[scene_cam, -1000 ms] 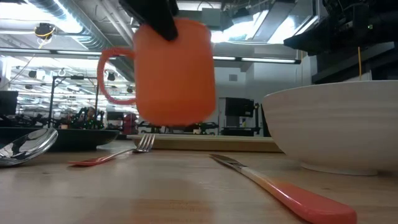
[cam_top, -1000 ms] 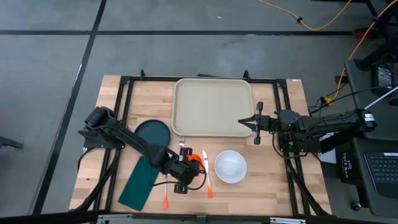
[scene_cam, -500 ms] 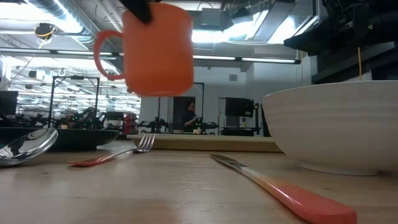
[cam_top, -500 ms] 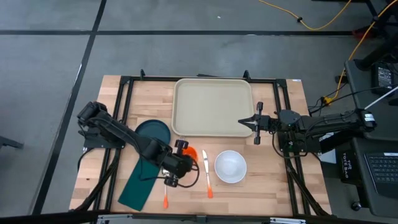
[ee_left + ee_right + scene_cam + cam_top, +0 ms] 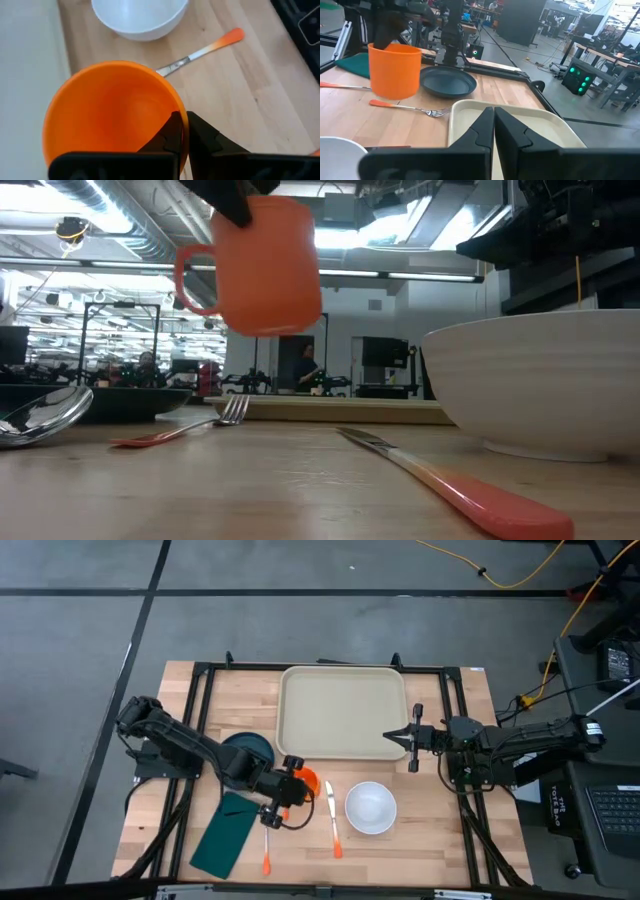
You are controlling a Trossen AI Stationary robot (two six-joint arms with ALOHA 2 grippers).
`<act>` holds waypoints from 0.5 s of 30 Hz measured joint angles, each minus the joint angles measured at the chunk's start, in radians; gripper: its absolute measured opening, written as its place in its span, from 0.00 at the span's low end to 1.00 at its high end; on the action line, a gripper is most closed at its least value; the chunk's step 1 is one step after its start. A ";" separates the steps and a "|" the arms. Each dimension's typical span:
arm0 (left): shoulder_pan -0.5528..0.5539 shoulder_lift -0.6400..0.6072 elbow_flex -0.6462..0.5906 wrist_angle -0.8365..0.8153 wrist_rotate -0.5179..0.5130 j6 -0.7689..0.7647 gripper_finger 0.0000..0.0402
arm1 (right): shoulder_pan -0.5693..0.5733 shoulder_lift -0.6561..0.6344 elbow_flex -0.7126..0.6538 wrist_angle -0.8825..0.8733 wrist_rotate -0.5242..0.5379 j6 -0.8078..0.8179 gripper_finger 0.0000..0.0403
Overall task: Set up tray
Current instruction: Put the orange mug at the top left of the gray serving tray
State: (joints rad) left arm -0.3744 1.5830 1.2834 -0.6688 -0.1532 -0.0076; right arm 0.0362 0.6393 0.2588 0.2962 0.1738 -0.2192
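Observation:
The orange cup (image 5: 305, 780) hangs in the air over the wood between the dark teal plate (image 5: 247, 745) and the white bowl (image 5: 371, 807), near the tray's near edge. My left gripper (image 5: 292, 784) is shut on it. In the low view the cup (image 5: 265, 265) floats above the table, slightly tilted, its handle (image 5: 190, 280) to one side. The beige tray (image 5: 343, 712) lies at the far middle. My right gripper (image 5: 411, 737) is shut and waits over the tray's right near corner. My left gripper pinches the cup's rim (image 5: 183, 111) on its left side, one finger (image 5: 172, 132) inside the cup and one finger (image 5: 202, 136) outside the wall. The fingers come from above, pointing down. The cup is lifted clear of the table, mouth up and a little tilted.
A dark green napkin (image 5: 225, 833) lies at the near left. A knife (image 5: 331, 820), a fork (image 5: 405, 107) and a spoon (image 5: 267, 852), all orange-handled, lie on the wood around the bowl and under the cup. The black frame rails (image 5: 200, 690) run along the table's sides.
My left gripper has carried the cup up off its low position and toward the table's far edge, nearer the tray. In the low view the cup has risen well above the fork and tilted slightly. The napkin's far end is now uncovered by the arm.

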 joint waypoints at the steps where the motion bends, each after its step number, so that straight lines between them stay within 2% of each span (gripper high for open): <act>1: 0.010 -0.010 -0.018 0.010 -0.001 0.013 0.01 | 0.000 0.000 0.000 0.000 0.000 0.000 0.05; 7: 0.085 -0.069 -0.082 0.019 -0.001 0.042 0.01 | 0.000 0.000 0.000 0.000 0.000 0.000 0.05; 15: 0.249 -0.091 -0.090 0.022 0.125 0.231 0.01 | 0.000 0.000 0.000 0.001 0.013 0.001 0.05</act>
State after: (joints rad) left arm -0.1257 1.4921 1.1931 -0.6466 -0.0281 0.2230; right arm 0.0359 0.6395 0.2588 0.2968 0.1865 -0.2178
